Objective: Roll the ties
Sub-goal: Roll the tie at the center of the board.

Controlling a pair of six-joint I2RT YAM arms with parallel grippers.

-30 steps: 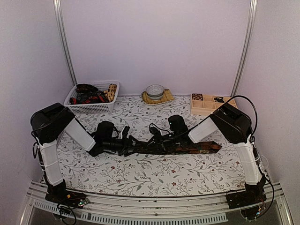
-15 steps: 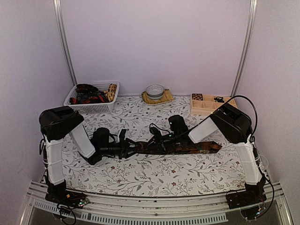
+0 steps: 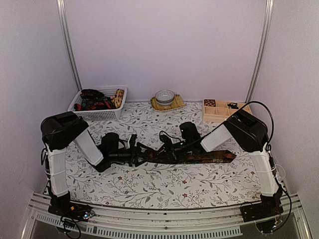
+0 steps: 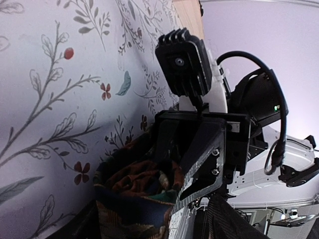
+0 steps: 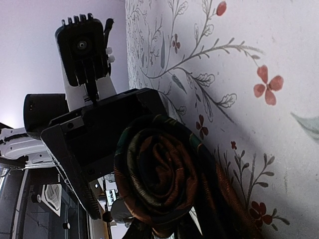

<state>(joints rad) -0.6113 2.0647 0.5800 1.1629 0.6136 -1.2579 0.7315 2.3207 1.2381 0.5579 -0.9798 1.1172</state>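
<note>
Tie roll (image 5: pixel 159 174) sits mid table (image 3: pixel 164 191) between left gripper (image 3: pixel 135 151) and right gripper (image 3: pixel 162 148).

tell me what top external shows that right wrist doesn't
Only top external: the white basket, the ties in it, the bowl, the wooden tray, and the whole flat stretch of the tie. Only right wrist: that tie's rolled end, seen as a tight spiral. Both: the floral tablecloth and the left arm.
</note>
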